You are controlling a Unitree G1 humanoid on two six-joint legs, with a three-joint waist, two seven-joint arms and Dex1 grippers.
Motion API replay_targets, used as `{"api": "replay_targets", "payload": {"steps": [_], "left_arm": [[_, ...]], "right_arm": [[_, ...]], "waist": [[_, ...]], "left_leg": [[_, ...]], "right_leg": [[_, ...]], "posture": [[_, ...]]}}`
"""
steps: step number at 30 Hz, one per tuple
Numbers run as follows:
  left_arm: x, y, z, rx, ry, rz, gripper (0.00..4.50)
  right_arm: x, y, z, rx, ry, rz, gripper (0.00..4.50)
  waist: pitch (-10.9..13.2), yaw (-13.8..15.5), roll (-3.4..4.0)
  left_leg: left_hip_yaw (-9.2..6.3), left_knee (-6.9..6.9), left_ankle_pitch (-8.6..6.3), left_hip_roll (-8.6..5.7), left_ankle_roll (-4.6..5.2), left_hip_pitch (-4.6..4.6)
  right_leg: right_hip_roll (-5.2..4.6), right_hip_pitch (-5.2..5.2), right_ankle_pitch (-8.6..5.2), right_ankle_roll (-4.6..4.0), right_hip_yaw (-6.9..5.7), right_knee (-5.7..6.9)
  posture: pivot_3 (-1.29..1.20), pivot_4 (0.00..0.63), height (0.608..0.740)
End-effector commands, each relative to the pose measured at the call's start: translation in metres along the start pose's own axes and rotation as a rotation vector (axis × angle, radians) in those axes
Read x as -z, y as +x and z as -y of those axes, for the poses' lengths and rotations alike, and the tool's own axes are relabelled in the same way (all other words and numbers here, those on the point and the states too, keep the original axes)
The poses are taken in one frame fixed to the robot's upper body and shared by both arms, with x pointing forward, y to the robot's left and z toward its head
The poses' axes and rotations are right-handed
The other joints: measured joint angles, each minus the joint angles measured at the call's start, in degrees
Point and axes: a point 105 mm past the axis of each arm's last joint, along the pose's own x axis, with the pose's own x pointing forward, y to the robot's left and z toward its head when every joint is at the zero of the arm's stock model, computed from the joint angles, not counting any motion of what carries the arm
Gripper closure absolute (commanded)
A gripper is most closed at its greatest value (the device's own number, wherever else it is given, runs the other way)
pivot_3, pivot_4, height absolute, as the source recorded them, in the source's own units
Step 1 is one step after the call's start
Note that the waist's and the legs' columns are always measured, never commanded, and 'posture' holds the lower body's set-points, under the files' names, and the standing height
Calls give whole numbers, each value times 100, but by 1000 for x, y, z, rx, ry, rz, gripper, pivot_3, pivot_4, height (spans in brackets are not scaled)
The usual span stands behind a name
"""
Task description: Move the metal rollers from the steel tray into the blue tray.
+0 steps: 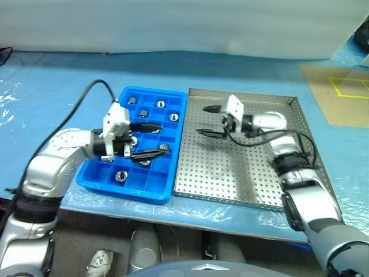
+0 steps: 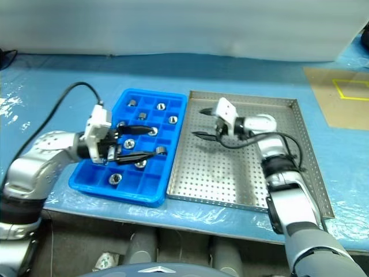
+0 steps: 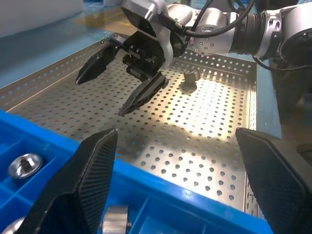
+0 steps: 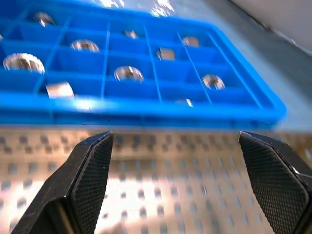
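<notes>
Rollers (image 1: pixel 121 176) unmarked; no legible writing.

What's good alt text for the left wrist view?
The right gripper hangs open and empty over the steel tray, with one metal roller on the perforated floor just behind it. The left gripper's own black fingers spread wide above the blue tray, where more rollers sit in compartments.

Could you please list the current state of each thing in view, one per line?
Left gripper: open, empty, over the blue tray.
Right gripper: open, empty, over the steel tray.
Blue tray: holds several metal rollers in separate compartments.
Steel tray: nearly emptied; one roller lies on its floor.
</notes>
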Motion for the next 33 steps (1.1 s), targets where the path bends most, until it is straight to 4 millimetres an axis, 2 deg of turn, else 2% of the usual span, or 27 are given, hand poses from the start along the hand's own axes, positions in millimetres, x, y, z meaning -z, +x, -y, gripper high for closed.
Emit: {"api": "replay_targets", "payload": {"steps": [1,5,11,13,15,17,21,33], "left_arm": [[0,19,-3,89,29,17,406],[3,47,-3,191,26,46,406],[6,78,0,310,27,73,406],[5,87,2,344,30,88,406],[4,92,3,363,33,95,406],[5,93,4,371,33,99,406],[6,90,0,368,27,99,406],[11,78,-5,312,27,76,406]], "right_arm": [[2,-29,12,122,3,-8,275],[23,-66,14,251,44,-79,275],[41,-117,15,428,101,-153,275],[57,-137,8,476,144,-209,275],[67,-146,0,493,175,-241,275],[71,-149,-6,501,198,-247,275],[75,-134,-23,458,213,-242,275],[86,-121,-29,436,256,-243,275]], "waist": [[0,-85,0],[0,-262,-1],[0,-535,-2],[0,-587,-2],[0,-642,-2],[0,-709,-2],[-1,-857,-2],[-2,-843,0]], "left_leg": [[1,2,0,-3,1,1],[6,3,-1,-13,3,4],[13,5,-6,-21,14,15],[15,10,-10,-24,21,17],[16,15,-22,-24,40,23],[18,18,-30,-25,54,32],[36,20,-35,-34,62,31],[42,22,-49,-42,85,39]], "right_leg": [[0,1,0,0,1,1],[0,2,2,4,12,1],[1,10,5,8,26,-5],[1,12,8,13,31,-8],[0,23,8,13,32,-12],[0,37,8,13,32,-19],[-1,40,11,21,30,-21],[-9,41,15,26,29,-44]], "posture": [[-94,150,740],[-177,150,740],[-276,150,740],[-308,150,740],[-328,150,740],[-328,150,740],[-341,150,740],[-293,150,740]]}}
